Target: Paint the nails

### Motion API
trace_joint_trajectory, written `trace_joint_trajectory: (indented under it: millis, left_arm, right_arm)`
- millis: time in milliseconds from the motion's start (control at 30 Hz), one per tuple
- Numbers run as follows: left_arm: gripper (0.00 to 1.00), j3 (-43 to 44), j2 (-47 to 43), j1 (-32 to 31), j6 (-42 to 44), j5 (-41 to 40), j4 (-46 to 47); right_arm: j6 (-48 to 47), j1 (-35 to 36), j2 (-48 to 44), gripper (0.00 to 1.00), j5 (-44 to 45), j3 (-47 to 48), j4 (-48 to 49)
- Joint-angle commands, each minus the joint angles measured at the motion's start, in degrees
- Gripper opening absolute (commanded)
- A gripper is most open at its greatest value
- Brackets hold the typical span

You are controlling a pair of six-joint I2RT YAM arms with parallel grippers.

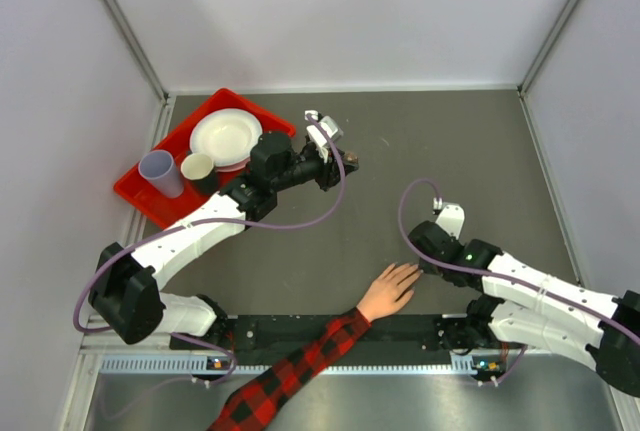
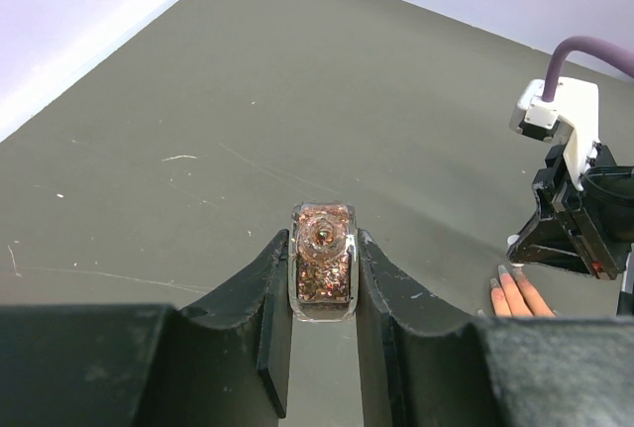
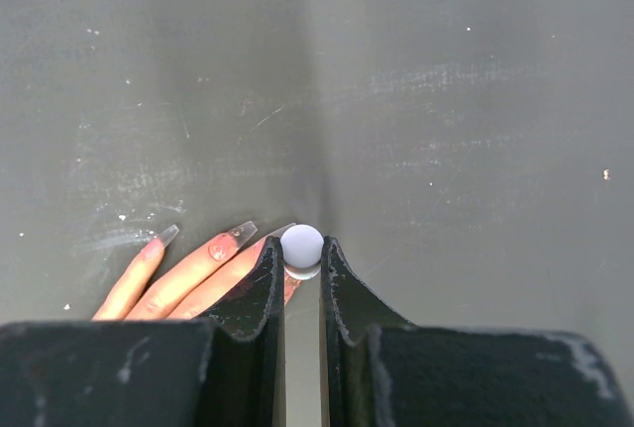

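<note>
At the near edge of the dark grey counter (image 1: 450, 141), the long pale nails (image 3: 223, 246) of a peach-coloured hand (image 1: 388, 291) in a red-and-black plaid sleeve are lying flat, just left of the right pincer (image 3: 302, 261), which is clenching a small white round-topped piece (image 3: 301, 245). Farther off, the left pincer (image 2: 323, 247) is grasping a small clear glass bottle of coppery glitter (image 2: 323, 268).

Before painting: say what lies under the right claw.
Under the right claw, shut on a pale round knob, lie fingers with long nails. The claw hides any brush and part of the nearest finger.
</note>
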Motion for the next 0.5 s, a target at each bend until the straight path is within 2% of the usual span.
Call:
trace_joint_trajectory:
  millis: [0,467]
  left_arm:
    - [0.00,1.0,-0.3,0.3,-0.2,0.6,3.7]
    - [0.00,1.0,-0.5,0.3,-0.1,0.4,3.6]
  right_arm:
    - [0.6,-0.8,0.5,0.00,2.2,0.8,0.9]
    - [-0.1,-0.7,1.1,0.00,2.0,0.9,2.6]
